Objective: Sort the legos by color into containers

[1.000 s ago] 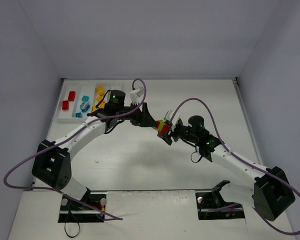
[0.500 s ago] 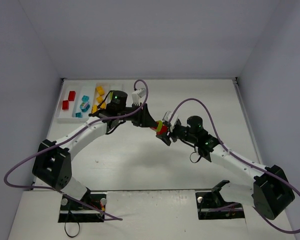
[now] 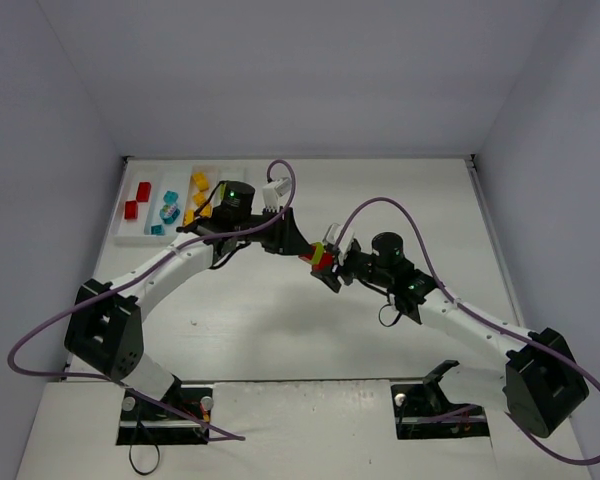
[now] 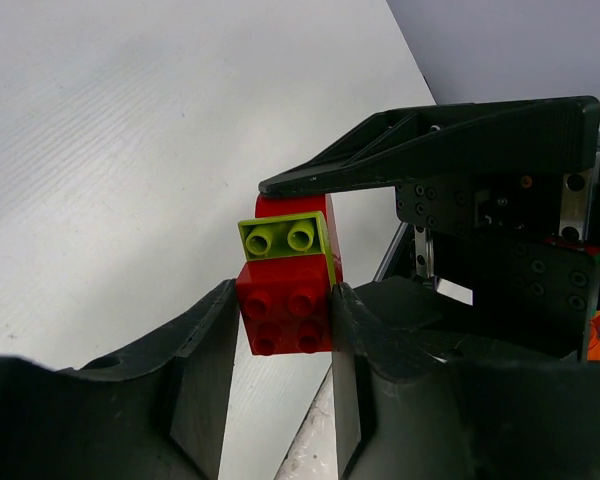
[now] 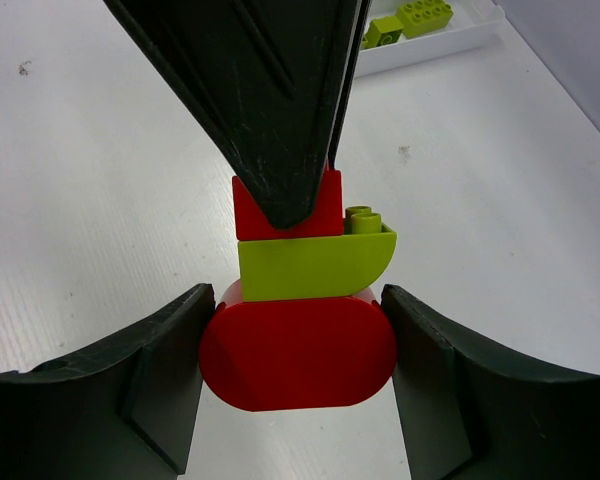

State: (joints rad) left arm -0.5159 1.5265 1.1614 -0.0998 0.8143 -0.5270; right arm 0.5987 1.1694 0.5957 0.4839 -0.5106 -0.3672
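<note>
**Top external view.** Shows the left gripper (image 3: 302, 250) and right gripper (image 3: 338, 262) meeting tip to tip over the middle of the table (image 3: 280, 330), with the lego clump (image 3: 323, 260) between them. Places the white tray (image 3: 130, 238) at the far left, well apart from the clump. Shows red bricks (image 3: 137, 199), cyan bricks (image 3: 167, 212) and yellow bricks (image 3: 197, 190) in separate compartments. Hides the tray's right end behind the left arm (image 3: 180, 262). Too small here to read either jaw gap.

**Left wrist view.** Shows the left fingers (image 4: 205, 340) pressed against both flanks of a square red brick (image 4: 283, 318), so pinching the clump. Reveals a lime brick (image 4: 280, 238) joined just beyond it, with more red behind. Cuts off a multicoloured scrap at the right edge, too cropped to identify.

**Right wrist view.** Shows the right fingers (image 5: 170, 370) clamped on both sides of a rounded red brick (image 5: 298, 350), so pinching the same clump. Covers the clump's far end with one left finger. Adds lime bricks (image 5: 410, 18) in the tray, cut by the top edge.
</note>
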